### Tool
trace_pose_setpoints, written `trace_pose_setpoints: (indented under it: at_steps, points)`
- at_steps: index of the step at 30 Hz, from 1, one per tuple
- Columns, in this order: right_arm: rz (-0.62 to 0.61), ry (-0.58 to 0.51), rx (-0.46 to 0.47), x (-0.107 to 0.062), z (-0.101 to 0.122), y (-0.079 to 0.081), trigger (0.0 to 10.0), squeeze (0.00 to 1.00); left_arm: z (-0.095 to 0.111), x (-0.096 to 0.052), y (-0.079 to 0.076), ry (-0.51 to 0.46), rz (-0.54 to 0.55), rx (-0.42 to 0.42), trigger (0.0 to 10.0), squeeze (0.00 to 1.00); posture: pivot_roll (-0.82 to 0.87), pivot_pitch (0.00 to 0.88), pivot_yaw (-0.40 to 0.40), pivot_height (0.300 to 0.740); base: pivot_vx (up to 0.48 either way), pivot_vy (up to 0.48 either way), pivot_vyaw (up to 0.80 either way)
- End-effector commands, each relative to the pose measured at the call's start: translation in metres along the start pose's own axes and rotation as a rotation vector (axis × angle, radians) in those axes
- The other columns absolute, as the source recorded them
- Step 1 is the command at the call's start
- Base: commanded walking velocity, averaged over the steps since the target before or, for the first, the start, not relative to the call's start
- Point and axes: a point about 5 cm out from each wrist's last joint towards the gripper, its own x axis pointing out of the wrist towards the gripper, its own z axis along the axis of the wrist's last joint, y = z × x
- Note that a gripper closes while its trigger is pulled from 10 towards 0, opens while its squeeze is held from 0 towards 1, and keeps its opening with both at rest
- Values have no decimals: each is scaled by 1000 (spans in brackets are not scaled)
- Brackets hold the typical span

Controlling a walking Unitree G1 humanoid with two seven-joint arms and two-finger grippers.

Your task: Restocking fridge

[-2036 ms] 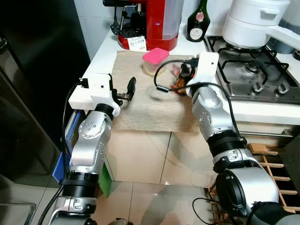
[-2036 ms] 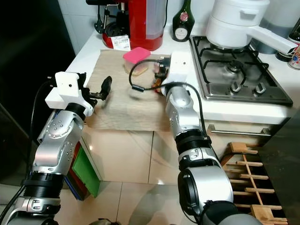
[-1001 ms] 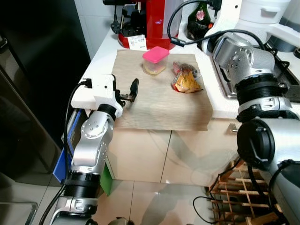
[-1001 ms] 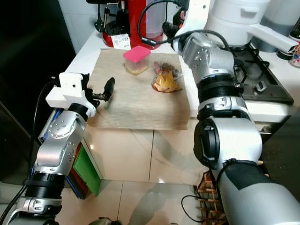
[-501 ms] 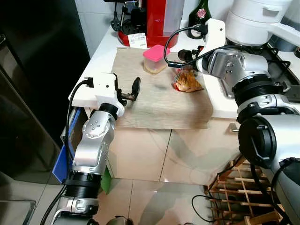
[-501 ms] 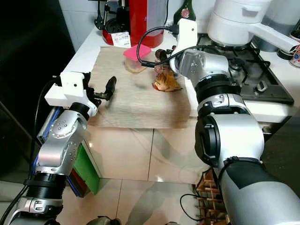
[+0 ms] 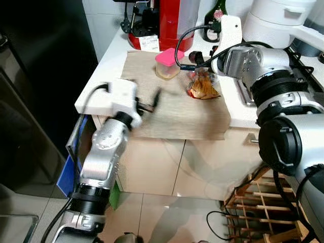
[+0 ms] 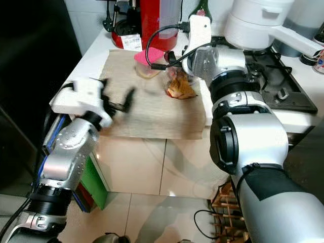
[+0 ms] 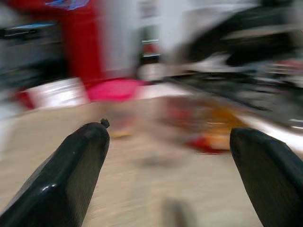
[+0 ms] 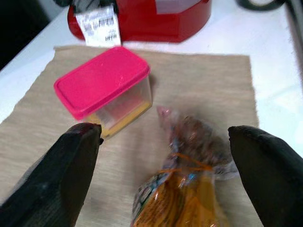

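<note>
Left eye view: on the counter (image 7: 109, 55) a beige mat (image 7: 177, 104) carries a pink-lidded container (image 7: 168, 64) at 12 o'clock and a bagged snack (image 7: 202, 87) at 2 o'clock. The left pincer (image 7: 154, 98), blurred, hangs over the mat's 9 o'clock edge.

Left wrist view: its fingers (image 9: 75, 168) are spread apart, empty.

Right wrist view: the right pincer (image 10: 165, 161) gapes wide above the snack, holding nothing.

Under the right pincer (image 10: 163, 142), whose black fingers (image 10: 71, 165) have a dull plastic sheen, lies a coarse woven beige mat (image 10: 199, 85). Just ahead sits a clear plastic tub (image 10: 106, 87) with a smooth matt pink lid, and a crinkly, glossy bag (image 10: 189, 189). Beyond, a shiny red appliance (image 10: 156, 19) bears a paper label (image 10: 98, 23) on the smooth white counter (image 7: 109, 61).
</note>
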Motion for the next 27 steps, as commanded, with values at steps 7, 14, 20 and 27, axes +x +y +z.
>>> trace_pose_setpoints:
  at_steps: [7,14,20,27]
  points:
    - [-7,58,39,4,-14,0,10000,1000,18,2,-16,-51,-207,22,10000,0,-4,0,-20,740,0,0,0]
    - [-20,114,28,9,-33,-2,10000,1000,19,2,-21,-56,-227,-2,10000,0,-6,0,-25,740,0,0,0]
    - [-41,158,37,13,-52,-8,10000,0,20,-3,-23,-52,-253,-28,10000,0,-4,0,-29,740,0,0,0]
    - [-82,181,55,16,-68,-17,10000,0,23,-8,-19,-48,-269,-33,10000,0,3,0,-28,740,0,0,0]
